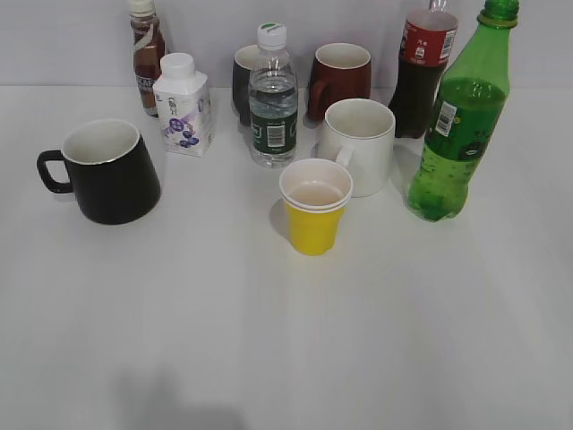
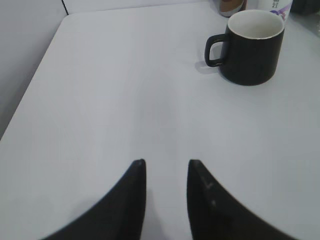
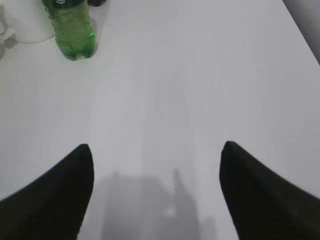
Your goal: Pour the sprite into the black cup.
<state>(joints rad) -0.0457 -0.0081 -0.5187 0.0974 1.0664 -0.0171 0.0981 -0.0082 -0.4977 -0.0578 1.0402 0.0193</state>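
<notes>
The sprite (image 1: 458, 116), a tall green bottle, stands upright at the right of the table; its base shows in the right wrist view (image 3: 72, 30). The black cup (image 1: 106, 170), white inside, stands at the left with its handle pointing left; it also shows in the left wrist view (image 2: 252, 46). My left gripper (image 2: 166, 162) is open and empty, high over bare table, well short of the cup. My right gripper (image 3: 157, 147) is wide open and empty, well short of the sprite. Neither gripper shows in the exterior view.
A yellow paper cup (image 1: 314, 207), a white mug (image 1: 360, 143), a clear water bottle (image 1: 272, 98), a milk carton (image 1: 183, 106), a dark red mug (image 1: 341, 79), a dark mug (image 1: 243, 82), a cola bottle (image 1: 423, 67) and a brown bottle (image 1: 147, 54) stand mid-table and behind.
</notes>
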